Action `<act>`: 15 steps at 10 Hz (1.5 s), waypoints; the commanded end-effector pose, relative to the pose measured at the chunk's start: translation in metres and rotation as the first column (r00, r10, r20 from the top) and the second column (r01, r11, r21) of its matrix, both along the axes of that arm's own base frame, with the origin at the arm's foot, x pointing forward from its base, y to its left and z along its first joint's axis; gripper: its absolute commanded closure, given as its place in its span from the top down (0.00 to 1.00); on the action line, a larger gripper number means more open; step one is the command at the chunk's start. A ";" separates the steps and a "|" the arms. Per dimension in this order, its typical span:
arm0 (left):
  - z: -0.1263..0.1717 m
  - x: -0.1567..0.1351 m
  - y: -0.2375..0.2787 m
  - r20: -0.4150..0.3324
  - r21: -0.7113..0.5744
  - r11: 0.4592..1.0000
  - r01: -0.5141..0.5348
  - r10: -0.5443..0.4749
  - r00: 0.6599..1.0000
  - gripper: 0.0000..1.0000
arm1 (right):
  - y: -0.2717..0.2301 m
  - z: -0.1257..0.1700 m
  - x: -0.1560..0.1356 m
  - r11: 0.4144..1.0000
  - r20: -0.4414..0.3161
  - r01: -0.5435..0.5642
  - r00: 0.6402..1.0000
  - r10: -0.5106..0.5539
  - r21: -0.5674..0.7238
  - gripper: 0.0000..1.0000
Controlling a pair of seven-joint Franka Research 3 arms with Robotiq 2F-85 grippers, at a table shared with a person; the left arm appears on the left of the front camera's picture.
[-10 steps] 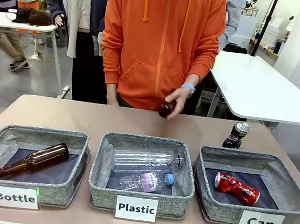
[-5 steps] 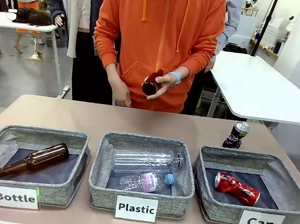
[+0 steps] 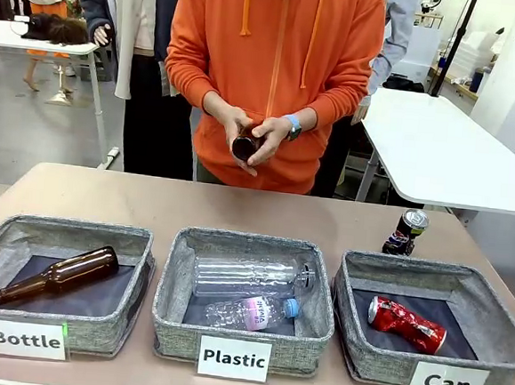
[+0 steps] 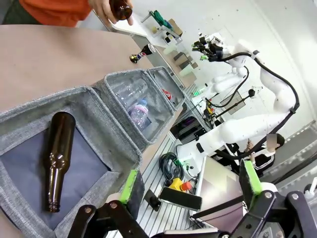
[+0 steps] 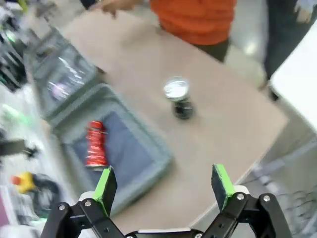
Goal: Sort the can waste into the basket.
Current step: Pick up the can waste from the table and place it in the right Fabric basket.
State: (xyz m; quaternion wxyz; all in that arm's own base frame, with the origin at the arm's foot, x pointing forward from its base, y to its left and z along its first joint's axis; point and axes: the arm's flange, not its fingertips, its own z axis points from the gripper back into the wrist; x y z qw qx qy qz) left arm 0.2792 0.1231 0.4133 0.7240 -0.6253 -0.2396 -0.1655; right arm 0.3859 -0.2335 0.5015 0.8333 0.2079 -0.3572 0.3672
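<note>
Currently the red can [image 3: 406,324] lies inside the right basket [image 3: 365,361] labelled "Can", while the dark can [image 3: 407,233] stands on the table [image 3: 150,202] just beyond its far edge. Left gripper [image 4: 189,182] and right gripper [image 5: 163,182] are both spread, holding nothing.

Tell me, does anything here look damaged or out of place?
The red can lying in the Can basket is crushed and dented. The dark can stands on the table behind that basket, outside it. Nothing looks spilled.
</note>
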 end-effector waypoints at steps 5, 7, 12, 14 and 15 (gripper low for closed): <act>0.002 0.001 0.000 0.014 -0.003 1.000 -0.007 0.007 1.000 1.00 | 0.013 -0.014 0.011 1.000 0.018 0.029 0.999 -0.029 -0.002 1.00; 0.032 -0.017 0.010 -0.028 -0.065 0.997 0.045 -0.047 0.998 1.00 | 0.015 -0.045 0.060 0.985 0.078 -0.152 0.984 0.158 -0.077 1.00; 0.044 -0.074 0.089 -0.206 -0.090 0.996 0.026 -0.044 0.978 1.00 | 0.037 -0.107 0.131 0.938 0.236 -0.321 0.909 0.344 -0.134 1.00; 0.022 -0.094 0.123 -0.327 -0.017 0.999 -0.029 0.022 0.945 1.00 | 0.046 -0.132 0.151 0.900 0.197 -0.425 0.878 0.435 -0.095 1.00; 0.016 -0.106 0.138 -0.341 -0.026 0.997 -0.079 0.065 0.938 1.00 | 0.052 -0.141 0.161 0.886 0.206 -0.454 0.862 0.463 -0.093 1.00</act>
